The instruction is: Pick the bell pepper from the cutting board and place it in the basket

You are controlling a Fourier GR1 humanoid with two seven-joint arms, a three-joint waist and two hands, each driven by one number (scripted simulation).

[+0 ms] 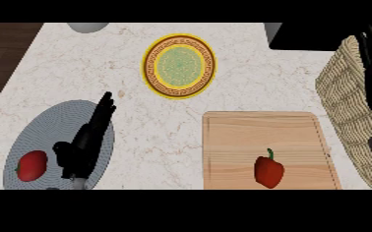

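Red bell pepper on cutting board, stem pointing up-frame, long axis vertical, wicker basket right, left hand fingers straight, holding nothing

Place: kitchen | Evidence: marble-look counter, wooden cutting board, patterned plate | Top-right dark slab: possibly a cooktop

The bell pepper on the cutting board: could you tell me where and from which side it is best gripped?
Probably round its broad red body, coming down from above. The bell pepper lies on the cutting board with its thin green stem pointing away from the robot, too slight to hold. It sits on the robot's right, toward the basket, so the right hand suits, though it is only partly in view.
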